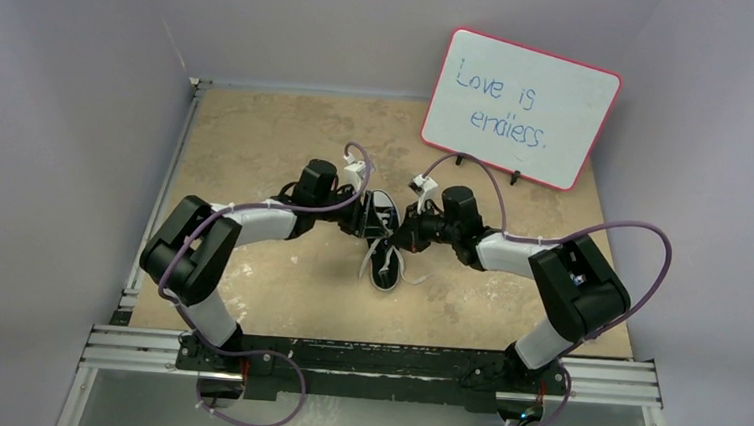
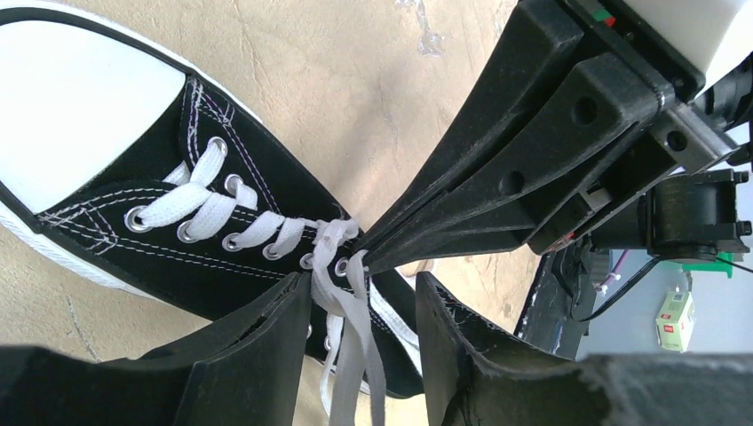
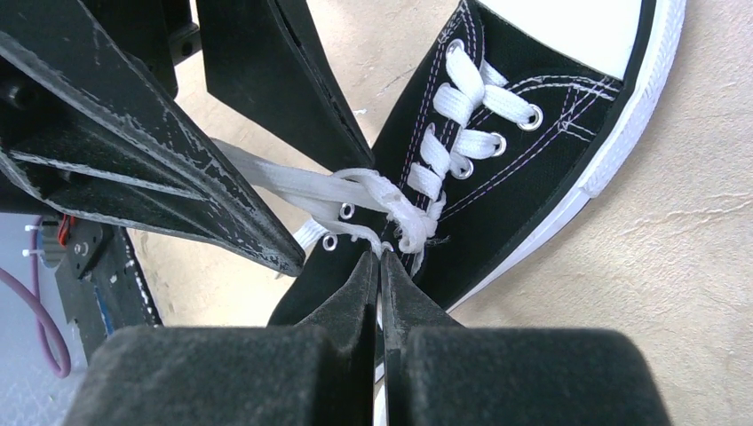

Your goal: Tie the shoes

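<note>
A small black sneaker (image 1: 386, 272) with a white toe cap lies mid-table, toe toward the back, and also shows in the wrist views (image 2: 115, 200) (image 3: 533, 169). Its white laces (image 2: 355, 355) cross in a loose knot at the top eyelets. My left gripper (image 2: 362, 284) is open astride two lace strands, which run down between its fingers and lie against the left one. My right gripper (image 3: 380, 257) is shut at the knot, a white lace strand pinched between its fingertips. In the top view both grippers (image 1: 364, 220) (image 1: 404, 230) meet over the shoe's lacing.
A red-framed whiteboard (image 1: 521, 108) with handwriting stands propped at the back right. Grey walls enclose the tan tabletop (image 1: 257, 145). A metal rail (image 1: 372, 365) carrying both arm bases runs along the near edge. Purple cables loop off both arms.
</note>
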Motion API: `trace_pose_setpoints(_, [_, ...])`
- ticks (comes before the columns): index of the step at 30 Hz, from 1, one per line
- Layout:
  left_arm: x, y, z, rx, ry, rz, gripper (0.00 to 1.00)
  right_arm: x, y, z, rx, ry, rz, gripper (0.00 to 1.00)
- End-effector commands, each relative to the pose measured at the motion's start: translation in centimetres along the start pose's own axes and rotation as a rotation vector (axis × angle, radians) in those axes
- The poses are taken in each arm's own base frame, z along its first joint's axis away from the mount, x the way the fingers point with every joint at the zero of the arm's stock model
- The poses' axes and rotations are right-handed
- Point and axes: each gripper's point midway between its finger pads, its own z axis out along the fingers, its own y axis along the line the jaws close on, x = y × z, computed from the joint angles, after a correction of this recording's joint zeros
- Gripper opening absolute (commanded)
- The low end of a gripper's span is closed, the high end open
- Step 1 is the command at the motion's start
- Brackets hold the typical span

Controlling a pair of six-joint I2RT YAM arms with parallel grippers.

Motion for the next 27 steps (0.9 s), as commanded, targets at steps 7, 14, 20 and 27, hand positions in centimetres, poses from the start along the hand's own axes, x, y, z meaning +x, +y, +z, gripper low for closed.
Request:
trace_pose_setpoints(7, [-1.3,-0.3,0.2,0.018,-0.025,0.075,0.42,-2.4,0.6,0.3,-0.022,-0.061,-0.003,0.00])
trace_pose_setpoints(14, [-0.9,0.0,0.7,0.012,0.011,0.091,0.34,-2.7,0.7,0.3,-0.027,-0.070,0.000,0.00])
trace_pose_setpoints(20, [-1.1,0.0,1.1,0.001,0.017,0.115,0.23,-2.9,0.9,0.2,-0.034,-0.077,0.000,0.00])
trace_pose_setpoints(27, [-1.4,0.9,1.2,-0.047,0.001,0.129,0.02,-4.1,1.0,-1.7,-0.040,-0.109,0.007,0.29])
